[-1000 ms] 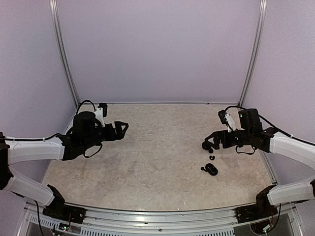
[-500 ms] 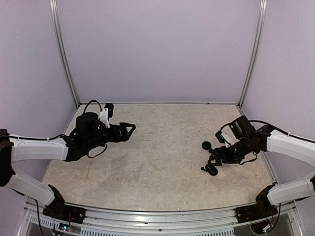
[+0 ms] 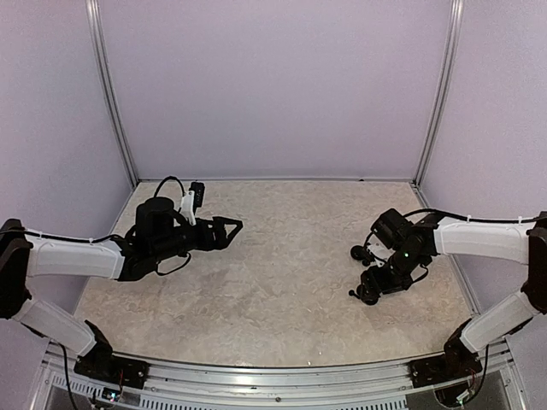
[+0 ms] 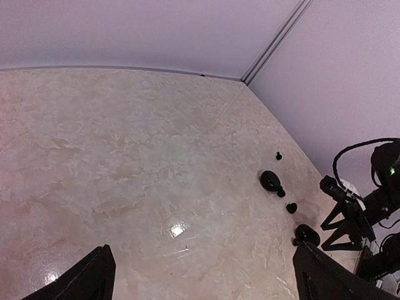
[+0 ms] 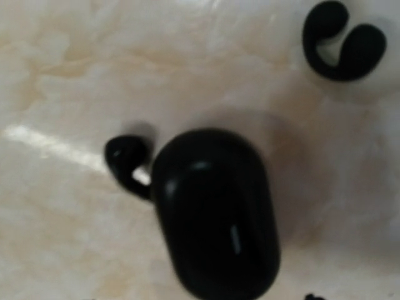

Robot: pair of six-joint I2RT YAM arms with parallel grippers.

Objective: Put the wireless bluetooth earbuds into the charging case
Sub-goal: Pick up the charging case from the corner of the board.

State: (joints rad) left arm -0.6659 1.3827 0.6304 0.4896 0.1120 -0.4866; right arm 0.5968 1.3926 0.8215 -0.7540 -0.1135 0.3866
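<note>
The right gripper [image 3: 374, 284] is now down over the charging case [image 5: 215, 212], having moved from beside the rounded black piece [image 3: 357, 253]. The left gripper [image 3: 229, 232] has reached further toward mid-table.

Two grippers: the left hangs empty above the table [image 3: 273, 282] with its jaws spread wide. The right sits low, its jaw gap unreadable, and no finger touches anything in its wrist view. One charging case lies right of centre, unmoved. One rounded black piece, kind unclear, sits behind the case, apart from it. Two earbuds: one earbud [image 5: 128, 164] touches the case's side, and the other earbud [image 5: 342, 42] lies free between the case and the rounded piece. One tiny black speck [image 4: 279, 155] lies just beyond the rounded piece.
</note>
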